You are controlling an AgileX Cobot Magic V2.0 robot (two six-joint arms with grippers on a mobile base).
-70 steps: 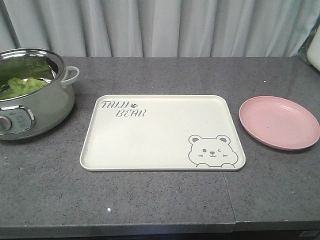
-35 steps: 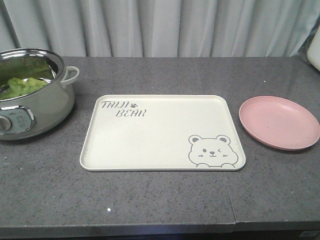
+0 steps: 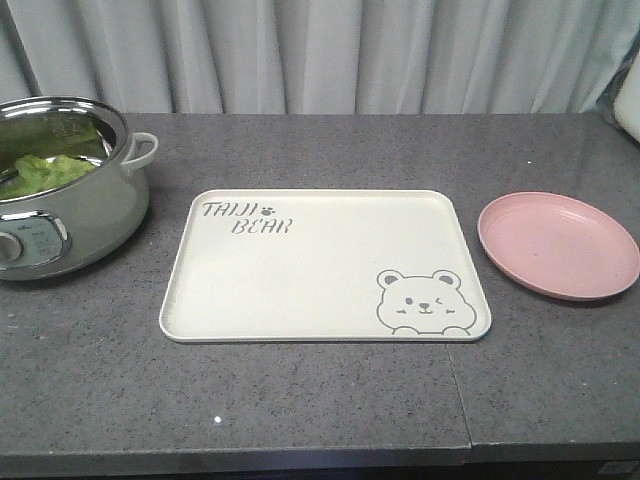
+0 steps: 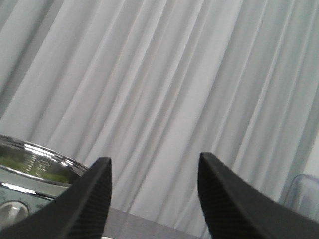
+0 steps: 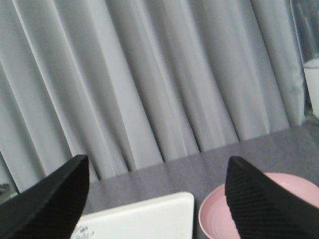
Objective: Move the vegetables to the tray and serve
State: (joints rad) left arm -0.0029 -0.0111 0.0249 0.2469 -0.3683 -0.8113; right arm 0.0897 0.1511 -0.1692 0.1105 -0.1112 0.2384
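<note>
The green lettuce vegetables (image 3: 45, 170) lie inside a steel electric pot (image 3: 85, 215) at the far left of the counter. The cream tray (image 3: 310, 270) with bear drawing sits bare in the middle. Neither gripper shows in the front view. My left gripper (image 4: 154, 164) is open, held up facing the curtain, with the pot's rim (image 4: 45, 167) low to its left. My right gripper (image 5: 157, 164) is open too, above the tray's far corner (image 5: 164, 214) and the pink plate (image 5: 214, 219). Nothing sits between either pair of fingers.
A round pink plate (image 3: 557, 245) rests to the right of the tray. A grey curtain hangs behind the dark stone counter. A seam in the counter (image 3: 458, 395) runs near the front right. A clear container (image 5: 310, 59) stands at the far right.
</note>
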